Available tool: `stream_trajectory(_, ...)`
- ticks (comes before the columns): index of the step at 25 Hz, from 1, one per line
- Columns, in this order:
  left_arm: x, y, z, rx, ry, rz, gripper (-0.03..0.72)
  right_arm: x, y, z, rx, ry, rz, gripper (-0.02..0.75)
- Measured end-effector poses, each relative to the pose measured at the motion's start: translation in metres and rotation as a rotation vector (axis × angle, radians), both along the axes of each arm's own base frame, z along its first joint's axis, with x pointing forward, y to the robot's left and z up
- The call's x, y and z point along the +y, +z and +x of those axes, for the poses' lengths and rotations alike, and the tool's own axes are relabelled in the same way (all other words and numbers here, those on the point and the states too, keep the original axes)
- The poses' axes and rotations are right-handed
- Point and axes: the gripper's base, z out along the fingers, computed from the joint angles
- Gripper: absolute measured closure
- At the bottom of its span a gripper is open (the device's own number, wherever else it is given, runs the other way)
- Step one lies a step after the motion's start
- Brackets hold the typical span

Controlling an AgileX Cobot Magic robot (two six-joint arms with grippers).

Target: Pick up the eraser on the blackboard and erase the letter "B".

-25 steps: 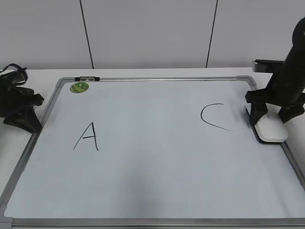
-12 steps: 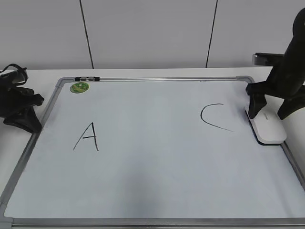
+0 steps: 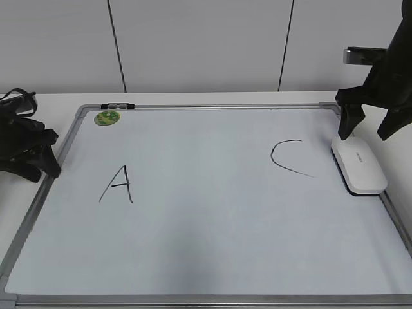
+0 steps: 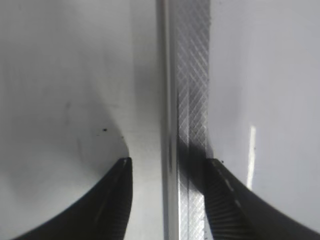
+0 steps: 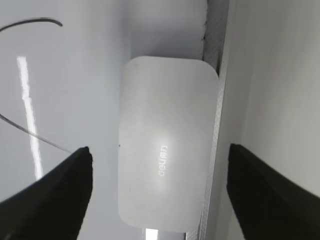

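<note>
The white eraser (image 3: pixel 359 166) lies flat on the blackboard (image 3: pixel 212 257) by its right frame, just right of the black "C" (image 3: pixel 288 158); it also shows in the right wrist view (image 5: pixel 166 150). No letter "B" shows between the "A" (image 3: pixel 118 184) and the "C". My right gripper (image 3: pixel 370 132) is open and empty, raised above the eraser's far end, its jaws wide on either side of it (image 5: pixel 159 187). My left gripper (image 3: pixel 48 161) is open and empty at the board's left frame, straddling the frame rail (image 4: pixel 169 200).
A small green round magnet (image 3: pixel 107 118) and a black marker clip (image 3: pixel 118 105) sit at the board's top left. The silver frame (image 5: pixel 212 150) runs right beside the eraser. White table surrounds the board; a grey wall stands behind.
My right gripper has let go of the eraser, opened and risen away from it. The eraser now lies free on the board. The left arm has barely shifted.
</note>
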Motion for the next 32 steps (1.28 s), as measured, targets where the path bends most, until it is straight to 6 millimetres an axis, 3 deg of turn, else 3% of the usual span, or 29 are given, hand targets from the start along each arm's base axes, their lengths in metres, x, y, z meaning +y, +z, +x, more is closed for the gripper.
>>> stream_trajectory(3,0.000,0.014,0.000,-0.026,-0.009,0.007,0.295,0.000,0.001,-0.001,0.007,0.005,0.000,0.127)
stream_trajectory(6,-0.001,0.050,0.001,-0.085,-0.027,0.004,0.285,0.000,0.014,-0.004,-0.021,0.005,-0.001,0.141)
stream_trajectory(11,-0.002,0.112,-0.010,-0.148,-0.055,0.009,0.285,0.001,0.060,-0.018,-0.127,0.005,-0.002,0.143)
stream_trajectory(15,-0.001,0.154,-0.030,-0.153,-0.048,0.050,0.284,0.004,0.107,-0.038,-0.238,0.009,0.024,0.144)
stream_trajectory(20,-0.002,0.207,-0.061,-0.244,-0.033,0.082,0.284,0.008,0.180,-0.083,-0.418,0.019,0.050,0.144)
stream_trajectory(24,-0.010,0.244,-0.086,-0.336,-0.026,0.112,0.285,0.010,0.218,-0.126,-0.523,0.025,0.051,0.144)
stream_trajectory(27,-0.016,0.268,-0.111,-0.403,-0.026,0.140,0.284,0.011,0.228,-0.160,-0.551,0.027,0.050,0.145)
stream_trajectory(32,-0.026,0.290,-0.166,-0.470,-0.026,0.139,0.284,0.010,0.214,-0.225,-0.533,0.025,0.024,0.146)
